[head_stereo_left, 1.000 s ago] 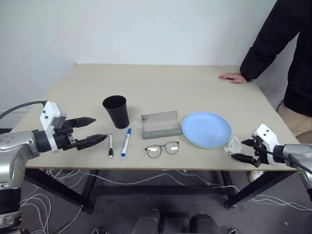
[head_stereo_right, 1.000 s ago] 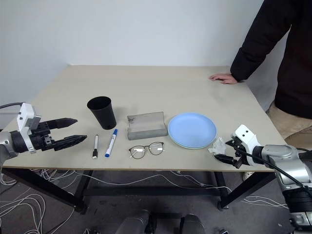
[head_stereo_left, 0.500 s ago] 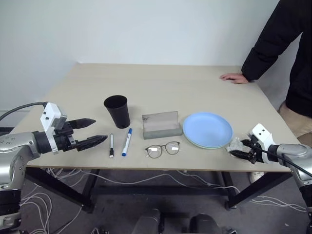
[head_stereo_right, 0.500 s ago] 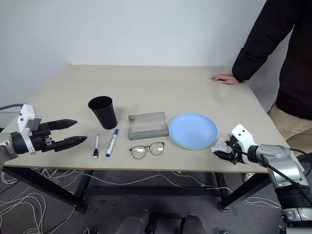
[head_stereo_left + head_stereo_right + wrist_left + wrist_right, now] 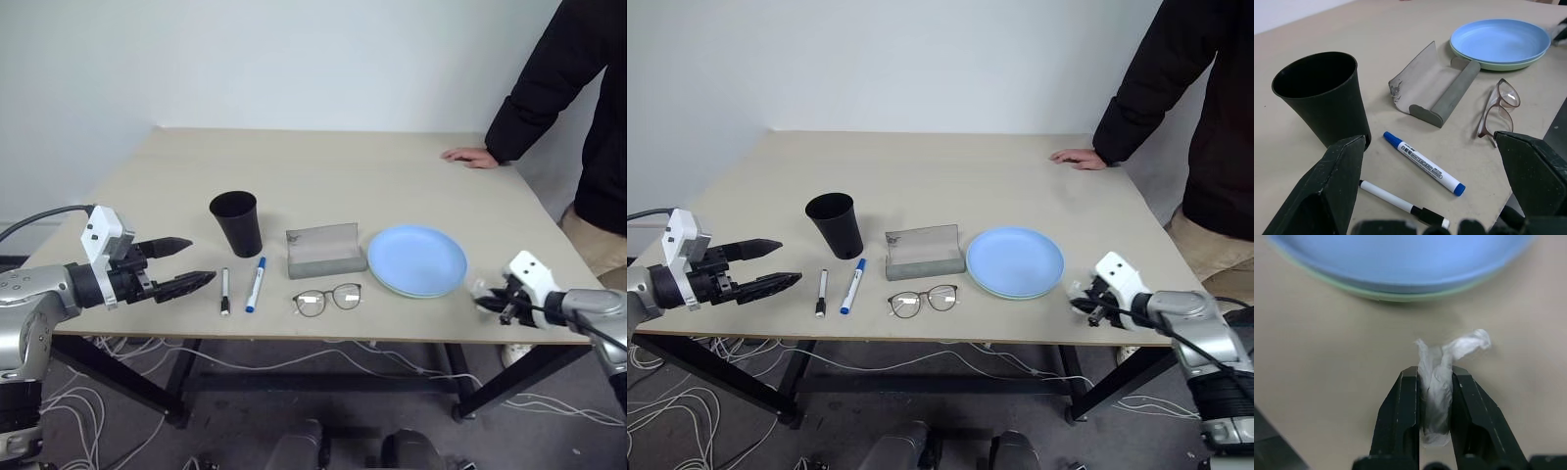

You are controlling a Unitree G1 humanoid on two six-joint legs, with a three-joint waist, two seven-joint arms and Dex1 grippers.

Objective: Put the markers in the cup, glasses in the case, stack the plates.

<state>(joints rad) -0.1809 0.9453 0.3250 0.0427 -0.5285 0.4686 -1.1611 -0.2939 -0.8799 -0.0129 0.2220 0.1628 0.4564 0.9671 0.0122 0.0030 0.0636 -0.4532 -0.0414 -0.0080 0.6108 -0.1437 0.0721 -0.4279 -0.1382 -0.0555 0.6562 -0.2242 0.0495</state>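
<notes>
Left fingers (image 5: 184, 262) spread wide, nothing held, pointing at the markers (image 5: 241, 287) lying just ahead on the desk (image 5: 323, 176), long axes running toward the nearby cup (image 5: 236, 223); right fingers (image 5: 1434, 404) pinch a tissue (image 5: 1449, 357).

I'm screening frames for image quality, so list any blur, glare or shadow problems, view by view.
Right wrist view: plates soft and out of focus, tissue between the fingers sharper. Left wrist view: own fingers slightly soft, cup and markers crisp. Eye views: even light, faint shadows, no glare on the table.
</notes>
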